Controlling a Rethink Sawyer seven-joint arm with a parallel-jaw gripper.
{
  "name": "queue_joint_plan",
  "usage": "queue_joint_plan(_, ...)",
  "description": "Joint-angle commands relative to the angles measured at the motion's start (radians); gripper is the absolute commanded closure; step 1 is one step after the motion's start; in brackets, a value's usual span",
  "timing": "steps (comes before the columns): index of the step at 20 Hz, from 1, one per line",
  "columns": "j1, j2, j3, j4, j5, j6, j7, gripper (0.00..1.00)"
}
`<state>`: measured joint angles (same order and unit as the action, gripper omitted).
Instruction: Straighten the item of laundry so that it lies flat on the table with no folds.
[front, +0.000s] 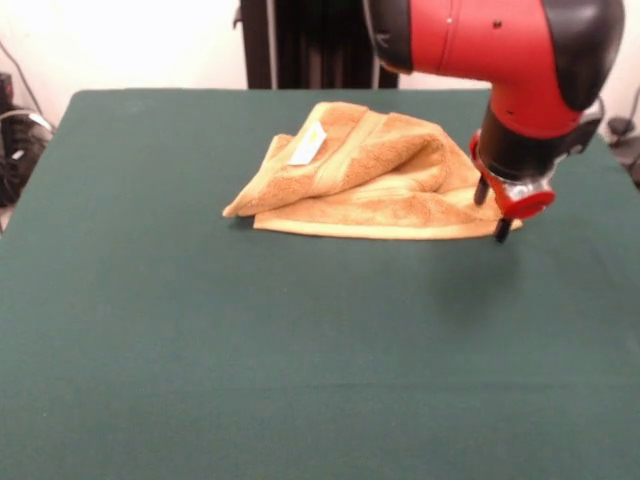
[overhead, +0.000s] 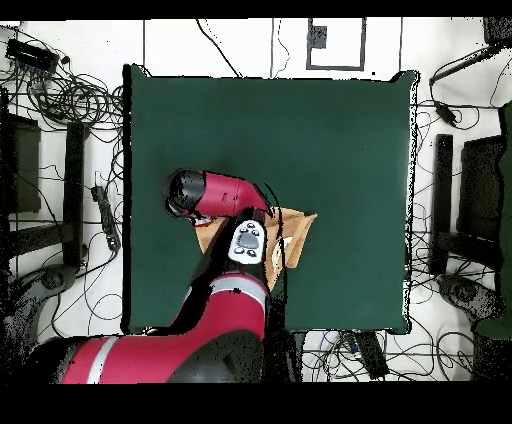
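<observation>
You have the golden-orange towel (front: 370, 180) lying crumpled on the green table (front: 300, 350), folded over itself in several layers, with its white label (front: 308, 146) facing up on the top fold. The towel sits toward the table's robot-side edge, well apart from the other three edges (the overhead view hides most of it under the arm). The hand (front: 492, 212) hangs at one end of the towel, the end away from the label, its dark fingertips (front: 502, 232) at the cloth's edge; they are spread apart.
</observation>
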<state>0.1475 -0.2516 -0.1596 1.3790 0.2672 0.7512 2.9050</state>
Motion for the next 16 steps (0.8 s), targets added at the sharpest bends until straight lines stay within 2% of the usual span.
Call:
queue_joint_plan(1,-0.043,0.204,0.104,0.001,-0.131,-0.525,-0.045,0.00)
queue_joint_plan(2,-0.019,0.211,0.071,-0.020,-0.156,-0.491,0.002,1.00)
queue_joint_plan(4,0.005,0.221,0.038,-0.035,-0.140,-0.460,0.044,1.00)
queue_joint_plan(7,0.014,0.227,0.024,-0.044,-0.148,-0.484,0.064,1.00)
queue_joint_plan(16,-0.034,0.197,0.188,-0.005,-0.019,-0.500,0.121,1.00)
